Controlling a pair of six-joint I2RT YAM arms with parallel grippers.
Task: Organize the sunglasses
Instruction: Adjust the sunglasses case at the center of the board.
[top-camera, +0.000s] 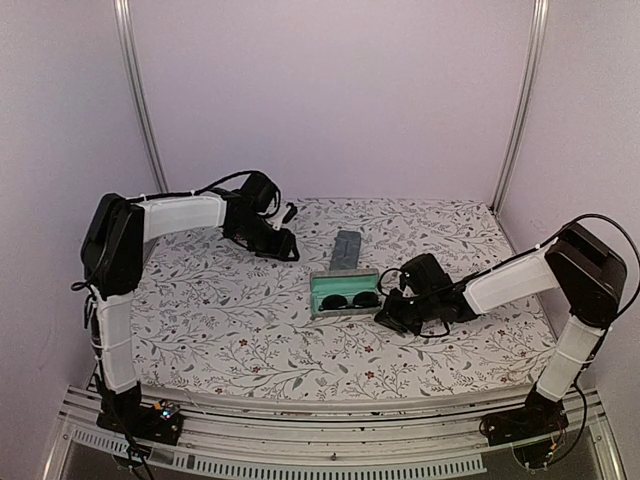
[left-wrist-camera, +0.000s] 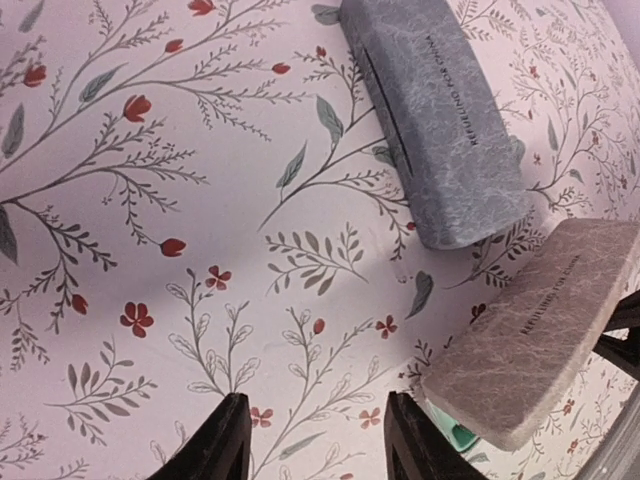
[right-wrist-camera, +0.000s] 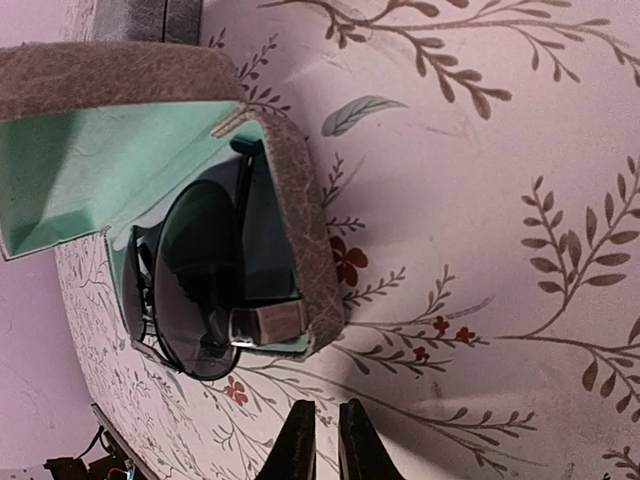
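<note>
Sunglasses (right-wrist-camera: 200, 285) sit inside open case (right-wrist-camera: 305, 200). Right hand (right-wrist-camera: 327, 415) beside it, pressed together, empty. Left hand (left-wrist-camera: 315, 410) spread, empty, over bench (left-wrist-camera: 150, 250) near closed case (left-wrist-camera: 440, 130).

My left gripper (left-wrist-camera: 318, 448) hangs low over the floral tablecloth (left-wrist-camera: 180, 200). The two black fingers (left-wrist-camera: 225, 445) are spread apart, and there's nothing between them but printed sprigs and little red blossoms. Ahead and to my right, the blue-grey case (left-wrist-camera: 440, 120) lies closed, with a dark seam running along its side. Just beside its near end is the tan-grey case (left-wrist-camera: 540, 320), its felt face angled toward me, and a sliver of green lining (left-wrist-camera: 462, 436) peeks out at its lower corner.
</note>
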